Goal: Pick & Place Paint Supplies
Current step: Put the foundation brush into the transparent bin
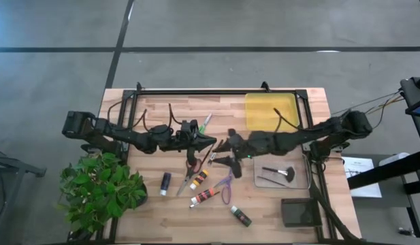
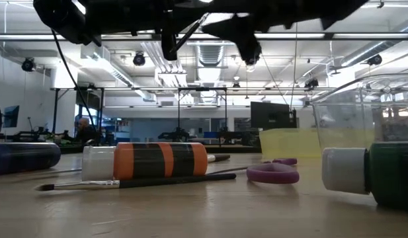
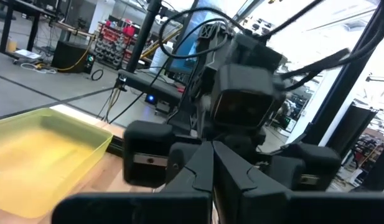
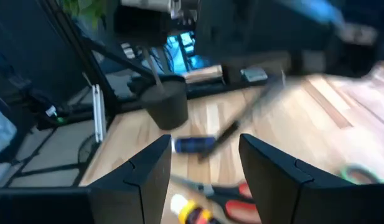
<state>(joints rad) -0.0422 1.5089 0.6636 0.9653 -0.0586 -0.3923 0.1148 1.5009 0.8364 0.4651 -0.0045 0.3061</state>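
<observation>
My left gripper (image 1: 208,142) hovers over the table's middle, shut on a thin dark brush (image 4: 241,121). My right gripper (image 1: 223,154) faces it from the right, open, its fingers (image 4: 148,177) just short of the brush's lower end. On the table below lie red scissors (image 1: 189,170), a yellow tube (image 1: 199,178), a red-orange tube (image 2: 161,160), purple scissors (image 1: 227,187), a dark purple tube (image 1: 165,182) and a green tube (image 1: 240,216). A green-handled item (image 1: 206,122) lies farther back. My left gripper holds the brush by its upper end (image 4: 269,87), pinched between the two fingers (image 3: 198,165). The brush is lifted clear of the table and slants down toward my right gripper; its free end (image 4: 207,149) hangs in the air.
A yellow tray (image 1: 269,109) sits at the far right. A clear tray (image 1: 301,182) holding brushes is on the right, with a dark block (image 1: 298,211) near it. A potted plant (image 1: 101,187) stands at the near left corner. Another brush (image 2: 124,183) lies by the red-orange tube.
</observation>
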